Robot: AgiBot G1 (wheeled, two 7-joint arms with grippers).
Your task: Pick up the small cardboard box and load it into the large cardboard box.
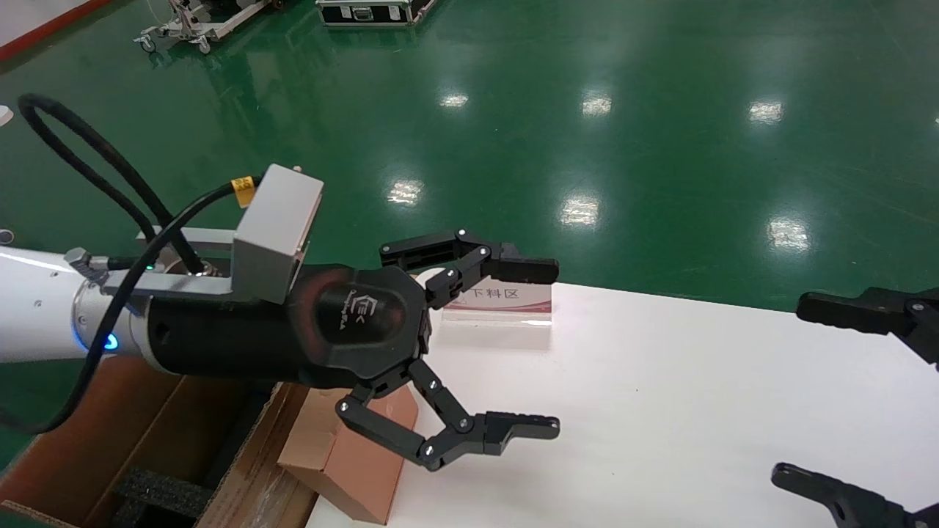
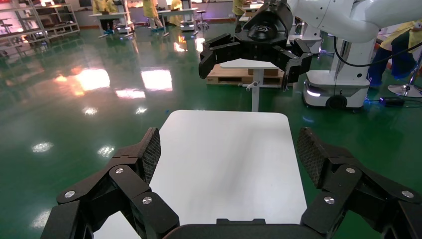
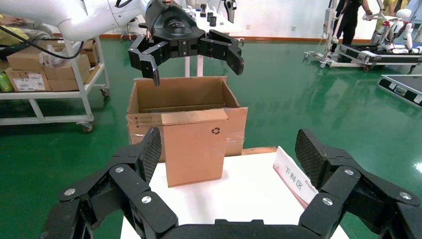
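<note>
At the tabletop (image 3: 239, 194) edge, the small cardboard box (image 3: 194, 147) stands upright — long axis vertical, recycling-symbol face toward the right gripper (image 3: 226, 149). Behind it sits the large cardboard box (image 3: 181, 99), open-topped, black foam inside. Left gripper (image 1: 513, 348) hovers above — both grippers' fingers spread, empty.

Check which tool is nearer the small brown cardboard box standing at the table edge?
Left. The left tool hangs open just above the small brown cardboard box, not touching. The right tool, open, sits across the white table at its far side.
</note>
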